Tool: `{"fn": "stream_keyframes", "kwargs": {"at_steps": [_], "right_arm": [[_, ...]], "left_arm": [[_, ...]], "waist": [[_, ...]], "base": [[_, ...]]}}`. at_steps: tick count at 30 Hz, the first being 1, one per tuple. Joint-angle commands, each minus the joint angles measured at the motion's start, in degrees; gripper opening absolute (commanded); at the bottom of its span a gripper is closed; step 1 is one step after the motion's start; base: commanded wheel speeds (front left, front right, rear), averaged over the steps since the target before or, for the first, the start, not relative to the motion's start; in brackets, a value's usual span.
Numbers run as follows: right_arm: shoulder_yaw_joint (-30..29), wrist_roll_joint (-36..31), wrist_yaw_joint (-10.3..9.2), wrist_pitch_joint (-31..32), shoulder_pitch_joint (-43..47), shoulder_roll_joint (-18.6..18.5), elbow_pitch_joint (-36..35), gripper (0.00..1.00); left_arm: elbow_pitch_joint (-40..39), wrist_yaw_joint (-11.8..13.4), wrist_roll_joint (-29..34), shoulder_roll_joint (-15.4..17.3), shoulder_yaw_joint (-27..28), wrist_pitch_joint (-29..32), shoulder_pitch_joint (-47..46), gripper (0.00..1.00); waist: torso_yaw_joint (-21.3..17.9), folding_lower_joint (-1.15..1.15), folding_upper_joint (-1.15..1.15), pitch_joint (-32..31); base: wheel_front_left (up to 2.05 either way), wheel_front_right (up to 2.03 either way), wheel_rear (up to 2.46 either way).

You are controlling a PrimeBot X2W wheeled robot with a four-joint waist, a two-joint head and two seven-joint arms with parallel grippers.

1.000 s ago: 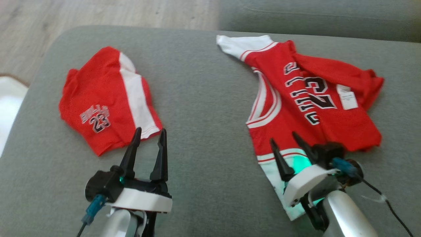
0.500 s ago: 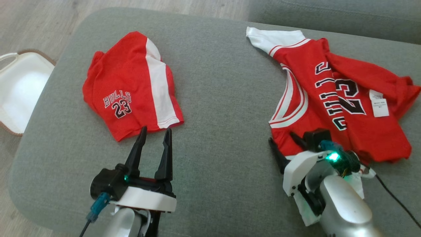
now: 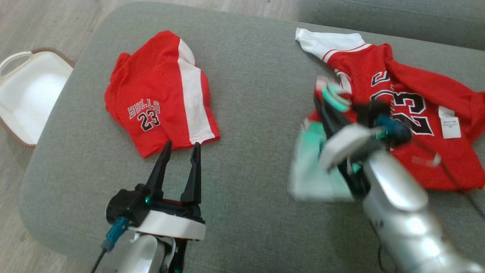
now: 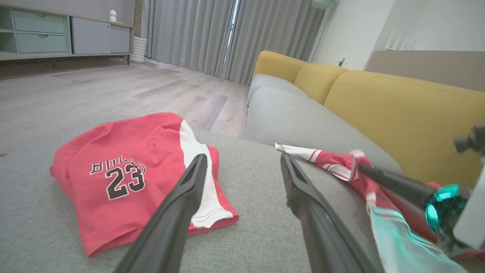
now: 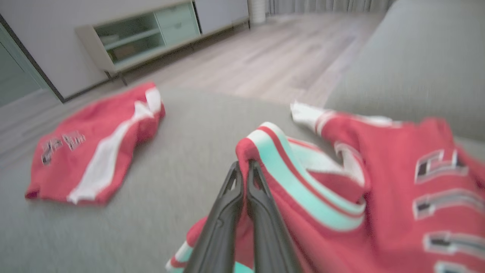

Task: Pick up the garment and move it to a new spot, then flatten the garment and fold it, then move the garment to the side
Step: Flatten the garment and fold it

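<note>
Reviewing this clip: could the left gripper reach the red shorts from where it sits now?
Probably yes. The left gripper is open, pointing at the near hem of the red shorts, with only bare grey cushion between them and nothing lying in the way.

Grey sofa cushion (image 3: 250,94), two red garments
Folded shorts (image 3: 159,94) (printed BULLS 23) lie toward its left; a rumpled jersey (image 3: 424,81) sprawls at the right, well apart.
</note>
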Motion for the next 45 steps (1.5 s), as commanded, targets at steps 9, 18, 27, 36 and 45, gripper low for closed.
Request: {"fn": "stream_keyframes", "kwargs": {"at_steps": [9,18,27,36,45], "right_arm": [[10.69,10.48,-0.04,-6.00,-16.16,0.60,1.60,0.87],[15.58,13.77,-0.04,-6.14,-15.56,0.60,8.93,1.00],[0.22,5.53,-0.04,-10.39,-8.50,0.55,7.37,1.00],[-14.88,-0.19,-0.04,-10.43,8.32,0.58,-9.80,1.00],[-16.98,0.47,-0.04,-10.44,14.94,0.59,-16.96,1.00]], "left_arm": [[-1.07,0.40,-0.89,0.10,-0.07,-0.37,-1.86,1.00],[-1.50,0.70,-0.53,0.10,1.36,-0.37,-0.90,1.00],[-2.52,0.73,0.69,0.10,2.83,-0.37,-0.34,1.00],[-3.32,0.65,0.93,0.10,3.38,-0.37,0.59,1.00],[-3.61,0.33,1.35,0.10,3.04,-0.37,0.03,1.00]], "waist": [[3.16,-0.01,0.00,-0.87],[0.28,-0.01,0.00,-1.53],[-6.85,-0.01,0.00,-3.09],[-11.71,-0.01,0.00,-4.11],[-14.50,-0.01,0.00,-3.13]], "base": [[0.00,0.00,0.00],[0.00,0.00,0.00],[0.00,0.00,0.00],[0.00,0.00,0.00],[0.00,0.00,0.00]]}}
